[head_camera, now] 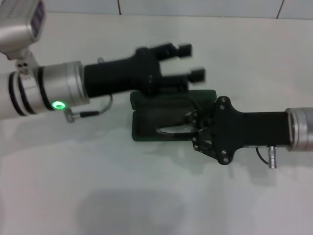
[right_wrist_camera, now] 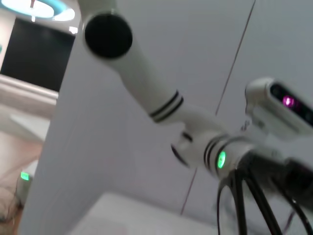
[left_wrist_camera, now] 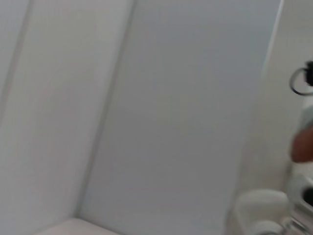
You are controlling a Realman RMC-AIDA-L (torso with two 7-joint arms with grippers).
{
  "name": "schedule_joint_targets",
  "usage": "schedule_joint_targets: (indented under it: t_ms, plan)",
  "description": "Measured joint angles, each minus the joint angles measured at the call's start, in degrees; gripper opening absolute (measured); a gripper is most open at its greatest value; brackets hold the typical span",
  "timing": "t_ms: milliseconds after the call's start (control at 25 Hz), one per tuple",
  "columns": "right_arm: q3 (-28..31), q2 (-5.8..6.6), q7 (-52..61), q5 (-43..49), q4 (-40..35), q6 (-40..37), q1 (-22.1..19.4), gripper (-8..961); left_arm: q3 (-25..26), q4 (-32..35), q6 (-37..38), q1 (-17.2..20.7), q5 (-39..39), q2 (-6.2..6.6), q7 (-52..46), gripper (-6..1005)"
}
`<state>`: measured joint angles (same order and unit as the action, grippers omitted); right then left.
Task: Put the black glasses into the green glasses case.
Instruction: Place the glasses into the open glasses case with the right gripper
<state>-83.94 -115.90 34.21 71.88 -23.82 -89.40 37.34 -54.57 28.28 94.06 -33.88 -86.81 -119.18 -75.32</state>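
Head view: the green glasses case (head_camera: 161, 120) lies open at frame centre, the black glasses (head_camera: 176, 129) above it. The right gripper (head_camera: 195, 128) pinches the glasses; the left gripper (head_camera: 188, 62) hovers spread wide above the case's lid.

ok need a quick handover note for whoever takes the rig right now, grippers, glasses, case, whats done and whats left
Left gripper: open, holding nothing, above the far edge of the green glasses case.
Right gripper: above the open case; fingers hidden.
Black glasses: partly visible above the case at the right gripper's tip; release not confirmed.
Case: open on the white table.
Left: put the glasses in the case, withdraw the right arm.
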Motion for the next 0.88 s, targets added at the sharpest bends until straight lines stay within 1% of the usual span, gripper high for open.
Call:
schedule_joint_targets:
  t_ms: [80,160,200,240,360,440,520,600,880]
  plan:
    - [-0.4,-0.16,-0.7,1.3,-0.6,3.3,-0.1,108,3.7,-0.3,-1.2,0.8,0.1,0.00,1.1,834]
    - [-3.6,-0.28,-0.5,1.9,-3.4,10.2,-1.0,107,7.5,-0.4,-3.2,1.5,0.1,0.01,1.5,834]
    - [-5.6,-0.29,0.1,1.6,-5.5,13.7,-1.8,107,8.5,-0.4,-3.8,1.8,0.1,0.01,1.5,834]
    - [-8.2,-0.28,0.8,1.3,-8.3,17.7,-2.9,107,9.6,-0.3,-4.6,2.2,0.1,0.00,1.5,834]
    - [-17.7,-0.29,3.5,0.6,-19.1,32.9,-7.5,106,10.7,-0.1,-5.6,3.0,0.2,0.20,1.4,834]
    - [-22.1,-0.29,4.3,0.7,-24.1,39.7,-9.9,105,10.8,-0.1,-5.9,3.2,0.3,0.49,1.2,834]
    - [-25.1,-0.28,4.6,0.8,-27.3,44.1,-11.5,105,10.8,-0.2,-6.0,3.2,0.3,0.61,1.2,834]
    - [-27.4,-0.30,5.2,0.8,-28.7,47.8,-12.0,105,10.9,-0.3,-6.0,3.3,0.3,0.61,1.1,834]
    - [-31.5,-0.28,9.8,0.5,-29.2,56.5,-11.8,107,10.8,-0.3,-6.9,2.9,-0.3,0.62,1.1,834]
